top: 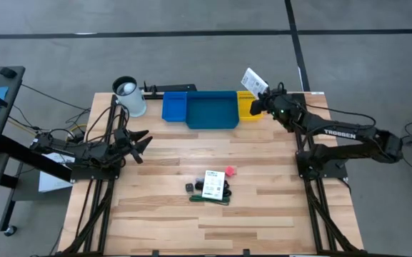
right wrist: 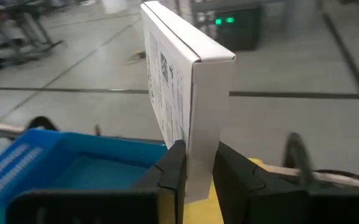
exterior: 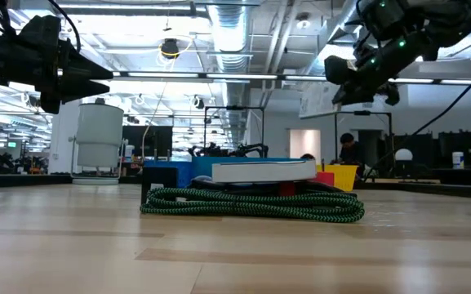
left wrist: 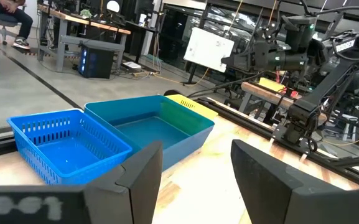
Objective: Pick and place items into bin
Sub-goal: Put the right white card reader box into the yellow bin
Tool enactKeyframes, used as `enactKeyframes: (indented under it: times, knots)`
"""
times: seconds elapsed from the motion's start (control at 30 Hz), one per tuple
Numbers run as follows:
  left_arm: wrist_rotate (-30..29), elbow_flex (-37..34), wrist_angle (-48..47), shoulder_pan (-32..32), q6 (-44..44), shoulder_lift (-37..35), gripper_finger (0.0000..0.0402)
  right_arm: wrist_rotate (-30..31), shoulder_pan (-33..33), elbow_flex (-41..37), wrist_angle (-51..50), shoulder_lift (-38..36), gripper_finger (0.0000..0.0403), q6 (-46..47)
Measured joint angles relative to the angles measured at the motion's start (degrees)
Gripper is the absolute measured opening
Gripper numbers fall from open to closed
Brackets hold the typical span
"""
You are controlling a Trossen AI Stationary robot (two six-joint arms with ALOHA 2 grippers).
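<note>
Items for the bin are split in two places: a white box (right wrist: pixel 185 87) is clamped edge-on between my right gripper's (top: pixel 257 104) fingers, and the rest lie in a small heap on the table (top: pixel 263 214), well in front of the teal bin (top: pixel 211 111). I hold the box up in the air over the yellow bin (top: pixel 247 105), just beside the teal one, so it can drop clear of the walls. Which tray it ends up in I judge from here only roughly, since the wrist view shows teal and yellow both below. In the heap, the white card (top: pixel 213 184) rests on the green-black cable coil (exterior: pixel 251 204), with the pink cube (top: pixel 230 171) and black block (top: pixel 190 188) beside it. My left gripper (top: pixel 143 140) waits with fingers apart, raised, off to the blue basket's (top: pixel 173 106) side of the teal bin
</note>
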Motion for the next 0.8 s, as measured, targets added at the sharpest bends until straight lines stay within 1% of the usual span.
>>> enactKeyframes:
  times: [0.13, 0.33, 0.47, 0.57, 0.67, 0.8]
  knots:
    - [0.00, -0.02, 0.00, 0.00, -0.02, -0.01, 0.0181, 4.73, 1.35, 0.37, -4.95, 0.02, 0.0057, 3.85]
    - [-0.02, -0.01, 0.00, -0.02, -0.02, 0.00, 0.0181, 11.24, 5.88, 0.37, -15.09, 0.04, 0.0057, 14.87]
    - [0.00, -0.01, 0.00, 0.00, -0.01, 0.01, 0.0181, 15.92, 9.17, 0.37, -17.44, 1.19, 0.0057, 21.67]
    - [-0.02, -0.01, 0.00, -0.01, -0.01, 0.01, 0.0181, 17.02, 10.89, 0.37, -17.18, 3.38, 0.0057, 24.97]
    - [-0.01, -0.01, 0.00, -0.01, 0.00, 0.01, 0.0181, 16.91, 12.14, 0.37, -17.55, 7.16, 0.0056, 28.34]
    - [-0.02, 0.00, 0.00, 0.00, -0.01, -0.01, 0.0181, 16.89, 12.88, 1.44, -17.56, 12.10, 0.0055, 30.57]
